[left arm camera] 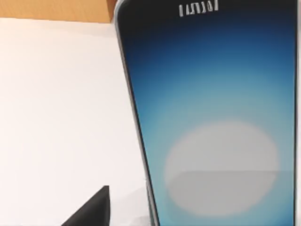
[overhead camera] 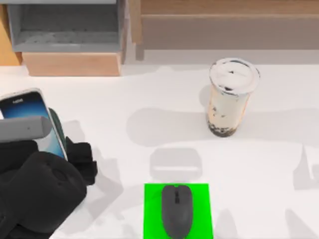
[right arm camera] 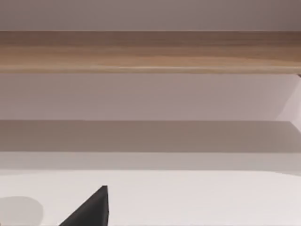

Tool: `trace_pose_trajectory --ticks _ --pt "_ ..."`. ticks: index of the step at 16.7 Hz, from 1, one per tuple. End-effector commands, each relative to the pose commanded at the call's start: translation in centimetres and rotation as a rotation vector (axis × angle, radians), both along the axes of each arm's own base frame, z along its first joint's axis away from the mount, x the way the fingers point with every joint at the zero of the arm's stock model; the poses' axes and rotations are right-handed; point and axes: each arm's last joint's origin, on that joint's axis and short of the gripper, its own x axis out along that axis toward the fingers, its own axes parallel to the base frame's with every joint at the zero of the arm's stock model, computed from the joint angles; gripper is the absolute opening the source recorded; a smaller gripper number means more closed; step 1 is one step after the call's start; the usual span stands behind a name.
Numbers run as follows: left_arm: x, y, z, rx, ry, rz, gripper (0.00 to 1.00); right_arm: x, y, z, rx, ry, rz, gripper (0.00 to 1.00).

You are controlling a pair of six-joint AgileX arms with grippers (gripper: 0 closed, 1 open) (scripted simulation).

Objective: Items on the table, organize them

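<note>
Glass-smooth phone (overhead camera: 31, 117) is sitting on a dark green stand at nine o'clock; matte mouse (overhead camera: 176, 210) is resting on a green pad (overhead camera: 152, 209) at six; right tool's state I cannot tell.

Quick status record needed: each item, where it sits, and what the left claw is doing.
smartphone: at the table's left side, screen lit, resting on a dark green stand
mouse: lying on the green rectangle, at the near edge, centre
milk-tea cup: upright, lid on, right of centre toward the back
shelf unit: back left, grey compartment open
left claw: open by the smartphone
</note>
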Motion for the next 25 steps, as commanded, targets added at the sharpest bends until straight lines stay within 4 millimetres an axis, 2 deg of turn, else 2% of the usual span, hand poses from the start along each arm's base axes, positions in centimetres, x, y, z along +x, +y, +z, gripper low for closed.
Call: trace_pose_trajectory --ticks 6,11,14,17,21,25 --pt "0.9 -0.4 -0.5 -0.041 -0.026 0.1 1.0 0.0 0.0 0.0 0.0 0.0 0.0 1.0" --pt "0.8 -0.4 -0.5 -0.044 -0.026 0.097 1.0 0.0 0.0 0.0 0.0 0.0 0.0 1.0" --pt "0.8 0.1 0.1 -0.135 -0.031 0.085 1.0 0.0 0.0 0.0 0.0 0.0 0.0 1.0" --pt "0.6 1.5 1.1 -0.309 -0.054 0.044 1.0 0.0 0.0 0.0 0.0 0.0 0.0 1.0" --pt "-0.1 4.6 1.9 -0.518 -0.151 -0.065 1.0 0.0 0.0 0.0 0.0 0.0 0.0 1.0" --pt "-0.9 7.4 0.8 -0.533 -0.328 -0.187 1.0 0.0 0.0 0.0 0.0 0.0 0.0 1.0"
